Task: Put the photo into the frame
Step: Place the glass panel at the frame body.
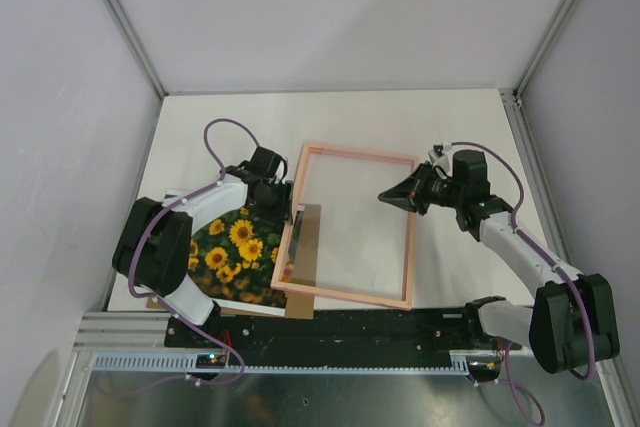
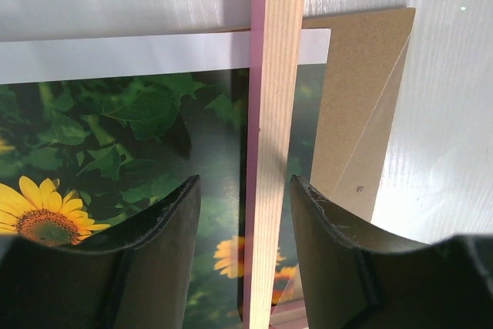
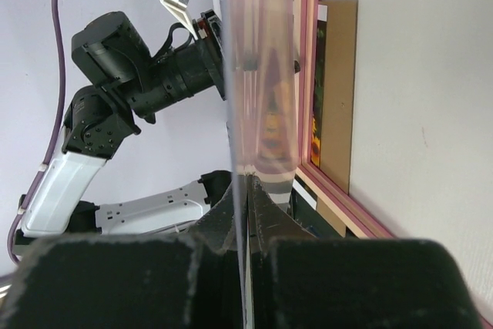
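1. The photo (image 1: 232, 247) lay face up at the left of the bench (image 1: 400, 117), on top of a brown backing board (image 2: 362, 90). It was partly under the left arm and not yet in the frame.
2. The left hand (image 1: 287, 203) stood half spread, straddling the left rail of the frame (image 1: 360, 153). A gap showed beside one finger, so it gripped nothing. If it closed off-centre, it would likely shove the rail sideways or scrape the print below.
3. The frame sat mid-bench, its left rail crossing the photo's right edge. Sliding it from there could drag or crease the photo.
4. The right hand (image 1: 385, 195) was pinched tight on a thin clear sheet (image 3: 258, 75), apparently the glazing, just inside the right rail. So narrow a hold on an edge could let the sheet pivot, slip or drop.
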Controlling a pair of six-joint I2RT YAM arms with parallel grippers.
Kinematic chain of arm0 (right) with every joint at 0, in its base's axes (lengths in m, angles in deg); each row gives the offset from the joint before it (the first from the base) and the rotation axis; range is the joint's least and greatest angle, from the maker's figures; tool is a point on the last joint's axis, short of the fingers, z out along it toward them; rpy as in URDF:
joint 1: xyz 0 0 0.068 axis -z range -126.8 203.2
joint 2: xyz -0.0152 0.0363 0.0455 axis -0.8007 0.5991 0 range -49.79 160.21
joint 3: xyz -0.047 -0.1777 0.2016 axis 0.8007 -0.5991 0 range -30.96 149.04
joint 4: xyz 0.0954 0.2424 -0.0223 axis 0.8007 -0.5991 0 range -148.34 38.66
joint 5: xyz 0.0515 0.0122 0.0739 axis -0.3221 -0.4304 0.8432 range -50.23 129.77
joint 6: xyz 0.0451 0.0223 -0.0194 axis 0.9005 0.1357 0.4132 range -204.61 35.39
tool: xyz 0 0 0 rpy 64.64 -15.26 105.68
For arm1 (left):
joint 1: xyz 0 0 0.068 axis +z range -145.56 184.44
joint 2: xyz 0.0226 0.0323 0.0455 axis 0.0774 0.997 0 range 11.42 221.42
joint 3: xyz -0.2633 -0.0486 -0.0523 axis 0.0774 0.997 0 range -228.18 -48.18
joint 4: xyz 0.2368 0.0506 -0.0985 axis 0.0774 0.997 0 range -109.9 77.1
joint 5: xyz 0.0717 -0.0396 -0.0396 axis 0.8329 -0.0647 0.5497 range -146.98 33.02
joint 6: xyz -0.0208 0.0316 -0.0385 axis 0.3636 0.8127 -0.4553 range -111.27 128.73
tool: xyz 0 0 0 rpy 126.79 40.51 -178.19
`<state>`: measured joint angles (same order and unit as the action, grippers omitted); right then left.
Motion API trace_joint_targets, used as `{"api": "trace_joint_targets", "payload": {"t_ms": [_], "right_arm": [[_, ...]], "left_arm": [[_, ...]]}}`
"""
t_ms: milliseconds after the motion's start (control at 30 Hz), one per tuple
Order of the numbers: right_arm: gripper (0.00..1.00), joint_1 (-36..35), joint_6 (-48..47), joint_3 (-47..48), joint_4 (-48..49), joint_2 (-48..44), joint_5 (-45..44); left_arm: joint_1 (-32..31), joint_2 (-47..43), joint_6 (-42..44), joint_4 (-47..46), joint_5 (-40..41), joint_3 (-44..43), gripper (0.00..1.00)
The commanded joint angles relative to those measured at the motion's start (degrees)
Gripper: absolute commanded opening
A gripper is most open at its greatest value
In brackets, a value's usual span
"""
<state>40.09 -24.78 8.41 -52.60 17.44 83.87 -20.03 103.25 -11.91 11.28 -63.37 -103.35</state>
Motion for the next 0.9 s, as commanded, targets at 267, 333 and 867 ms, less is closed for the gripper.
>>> {"api": "trace_joint_targets", "payload": {"t_ms": [267,333,867], "right_arm": [[0.0,-1.7,1.2,2.8,4.4,1.2,-0.6],[0.0,-1.9,1.2,2.7,4.6,1.4,-0.6],[0.0,-3.0,-0.5,2.8,4.6,3.4,-0.9]], "left_arm": [[-0.3,-2.6,1.0,-1.0,-1.2,0.4,0.54],[-0.3,-2.7,1.0,-1.0,-1.3,0.4,0.54],[-0.4,-2.4,1.1,-1.1,-1.8,0.4,0.54]]}}
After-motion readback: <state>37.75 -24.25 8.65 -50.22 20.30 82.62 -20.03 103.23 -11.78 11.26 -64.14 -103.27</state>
